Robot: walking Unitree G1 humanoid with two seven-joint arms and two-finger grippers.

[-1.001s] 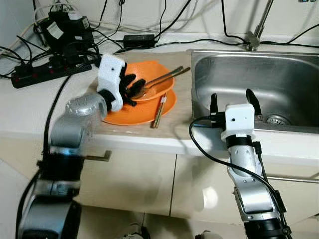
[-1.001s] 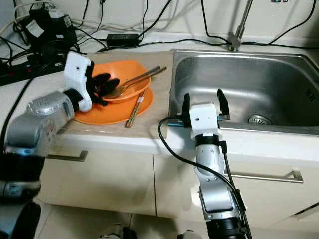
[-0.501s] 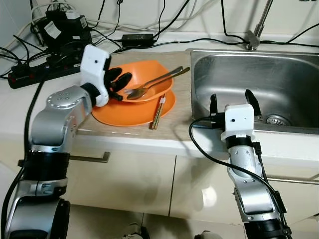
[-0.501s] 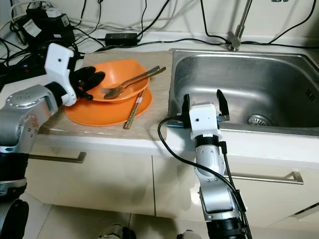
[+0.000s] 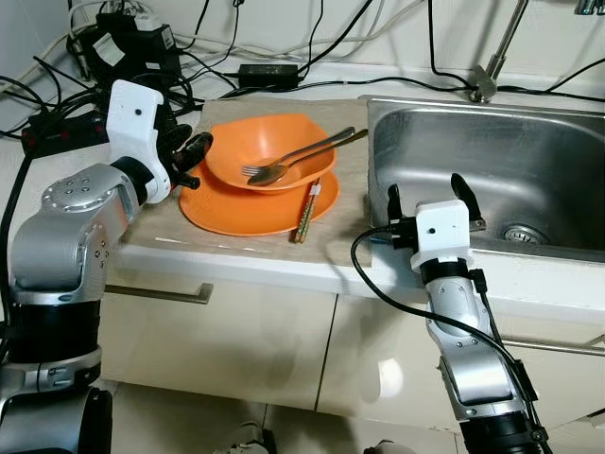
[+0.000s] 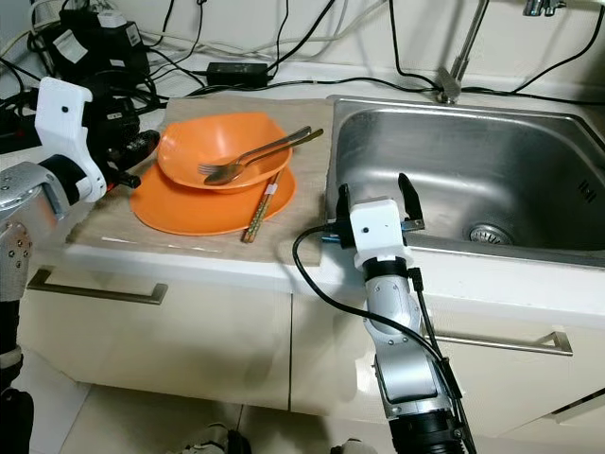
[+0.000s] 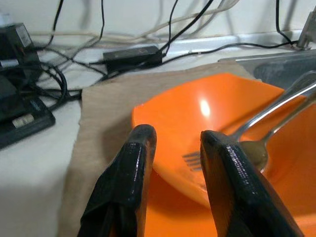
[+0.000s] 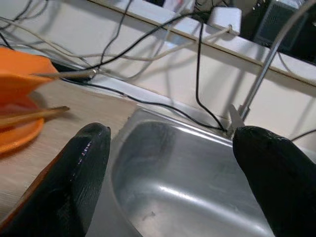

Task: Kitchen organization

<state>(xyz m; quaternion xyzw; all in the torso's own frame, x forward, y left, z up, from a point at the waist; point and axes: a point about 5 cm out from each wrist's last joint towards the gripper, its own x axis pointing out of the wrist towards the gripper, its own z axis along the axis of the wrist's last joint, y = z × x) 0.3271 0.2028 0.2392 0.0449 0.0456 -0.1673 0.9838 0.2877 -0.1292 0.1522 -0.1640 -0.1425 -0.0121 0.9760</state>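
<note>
An orange bowl point(image 5: 269, 156) sits on an orange plate point(image 5: 236, 210) on a beige mat. A fork and a spoon point(image 5: 293, 161) lie in the bowl, handles pointing toward the sink. A pair of chopsticks point(image 5: 307, 210) rests on the plate's right edge. My left gripper point(image 5: 192, 156) hovers just left of the bowl, apart from its rim; in the left wrist view point(image 7: 175, 136) its fingers stand slightly open with nothing between them. My right gripper point(image 5: 425, 187) stands wide open and empty at the front left corner of the steel sink point(image 5: 529, 132).
A power strip point(image 5: 57, 132), adapters and many black cables crowd the counter's back left. The faucet point(image 5: 496, 57) rises behind the sink, and the drain point(image 5: 525, 232) is at the basin's bottom. A cabinet handle point(image 5: 156, 291) juts out below the counter edge.
My left gripper has drawn back to the left, from over the bowl to beside its rim. The bowl, cutlery and right arm stay put. The camera shifted slightly.
</note>
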